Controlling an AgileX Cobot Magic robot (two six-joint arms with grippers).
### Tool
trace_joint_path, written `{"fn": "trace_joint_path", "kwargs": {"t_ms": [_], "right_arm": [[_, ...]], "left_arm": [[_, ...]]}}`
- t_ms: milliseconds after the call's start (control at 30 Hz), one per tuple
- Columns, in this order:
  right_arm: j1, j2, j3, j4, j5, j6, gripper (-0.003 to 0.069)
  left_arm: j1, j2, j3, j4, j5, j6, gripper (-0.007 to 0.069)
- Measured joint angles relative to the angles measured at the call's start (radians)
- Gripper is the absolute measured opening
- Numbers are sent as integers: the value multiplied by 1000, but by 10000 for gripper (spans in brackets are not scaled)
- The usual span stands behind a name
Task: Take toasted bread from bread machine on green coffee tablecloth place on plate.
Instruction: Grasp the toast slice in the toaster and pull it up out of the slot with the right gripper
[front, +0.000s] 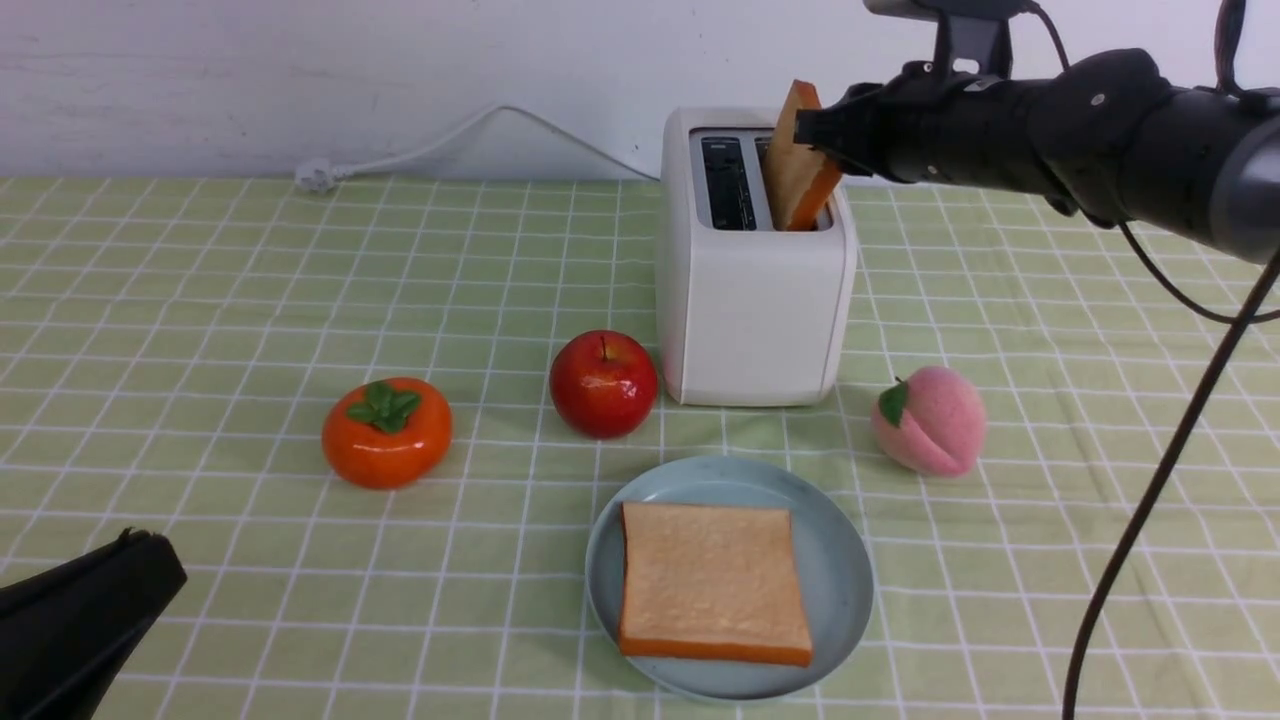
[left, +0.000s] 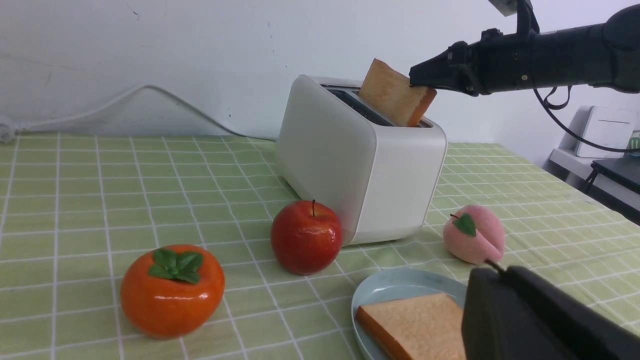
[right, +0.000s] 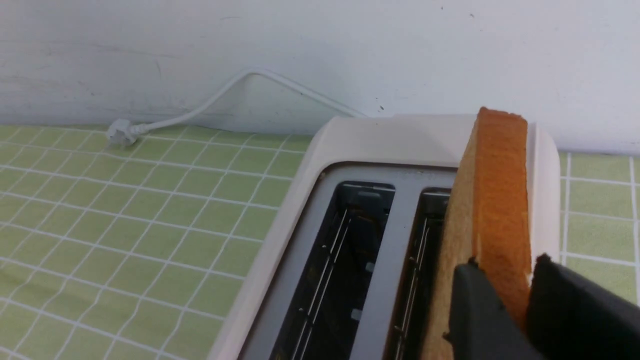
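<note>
Right gripper (right: 507, 280) clenched on the standing slice (front: 795, 160) of toasted bread: one jaw lies against each tan face, high on the edge nearest the arm, with the orange-brown crust showing between them. The standing slice leans in the right-hand slot of the bread machine (front: 750, 310), its lower part inside and its top well proud of the slot. The other slot holds nothing. The flat slice (front: 712, 580) lies face-up on the plate (front: 845, 600), which sits on the green coffee tablecloth (front: 200, 280) just in front of the bread machine. The left gripper (front: 140, 550) is clenched and empty at the near left of the desk. You should treat the standing slice as probably light and slightly yielding, more toy than food. Its matte, finely textured faces ought to give good friction, so a gentle squeeze should be enough. Because your hold is off to one edge, expect the slice to pivot about the jaws once it clears the slot. A hold across the faces nearer the middle of the top edge would likely carry it more steadily. Draw it out along the line of the slot, so that its lower edge does not catch on the wire guides.
</note>
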Motion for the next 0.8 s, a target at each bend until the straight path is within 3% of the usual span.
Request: {"fn": "trace_joint_path", "kwargs": {"t_ms": [67,333,467,633,800], "right_arm": [[2,-1,0,0,0,-1,164],[17,-27,0,-1,0,-2,464],[18,-5,0,-3,9,-2,531],[18,39,0,-3,9,-2,494],[17,44,0,-4,-4,-5,349]], "left_arm": [[0,0,0,0,-1,0,-13],[0,0,1,-14,-4,0,-13],[0,0,1,-25,-5,0,-13],[0,0,1,-30,-17,0,-12],[0,0,1,-32,-17,0,-10]]}}
